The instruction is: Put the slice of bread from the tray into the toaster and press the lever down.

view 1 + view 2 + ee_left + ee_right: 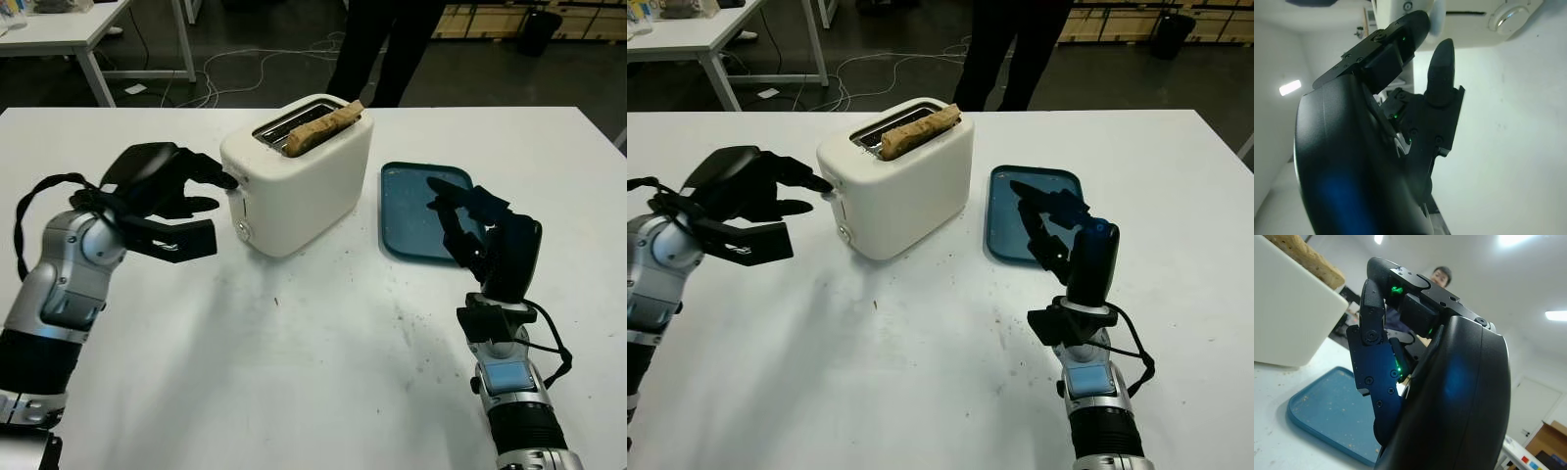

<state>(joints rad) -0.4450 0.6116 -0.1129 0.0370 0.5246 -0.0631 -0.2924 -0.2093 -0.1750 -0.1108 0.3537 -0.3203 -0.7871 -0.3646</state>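
White toaster (299, 176) mid-table; left robot hand (174, 196) at lever (233, 179).

Bright overhead ceiling lights (1557, 315); soft shadows on white table (294, 372); black hand shells close and blurred in wrist views.

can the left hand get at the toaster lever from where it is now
Probably yes: the left hand is right beside the toaster, a fingertip at the lever, with nothing between them.
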